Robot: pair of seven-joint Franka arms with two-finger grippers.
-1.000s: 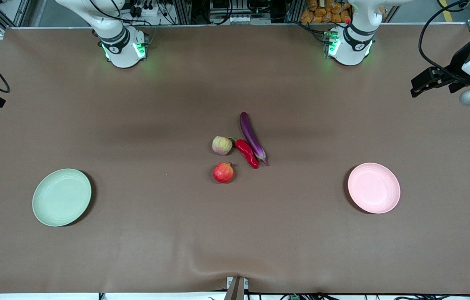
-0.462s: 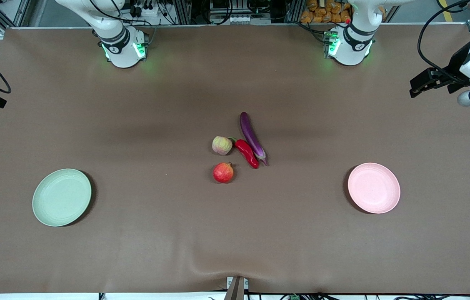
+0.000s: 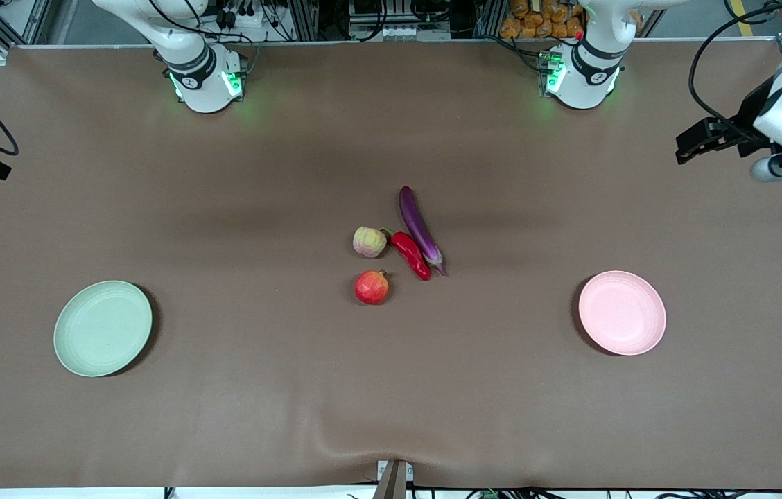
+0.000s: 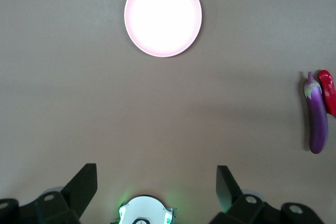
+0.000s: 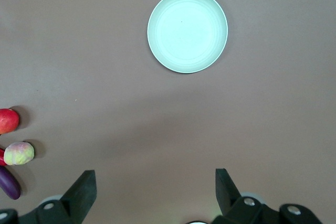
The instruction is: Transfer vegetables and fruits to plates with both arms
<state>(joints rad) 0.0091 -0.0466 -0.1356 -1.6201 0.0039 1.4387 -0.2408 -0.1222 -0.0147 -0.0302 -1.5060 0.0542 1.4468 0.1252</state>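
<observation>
In the front view the purple eggplant (image 3: 419, 227), the red chili (image 3: 410, 255), the pale apple (image 3: 369, 241) and the red pomegranate-like fruit (image 3: 371, 287) lie close together mid-table. The green plate (image 3: 102, 328) lies toward the right arm's end and the pink plate (image 3: 622, 312) toward the left arm's end, both bare. My left gripper (image 4: 156, 176) is open and empty, high over the table at the left arm's end (image 3: 699, 142). My right gripper (image 5: 155, 181) is open and empty, high over the right arm's end. The left wrist view shows the pink plate (image 4: 163, 15) and the eggplant (image 4: 317, 114).
The two arm bases (image 3: 205, 80) (image 3: 581, 76) stand along the table's edge farthest from the front camera. The brown cloth has a wrinkle near the front camera (image 3: 363, 443). The right wrist view shows the green plate (image 5: 187, 31), the apple (image 5: 19, 153) and the pomegranate (image 5: 7, 120).
The left arm's hand has shifted slightly toward the table's middle. The right arm and all the produce and plates have not moved.
</observation>
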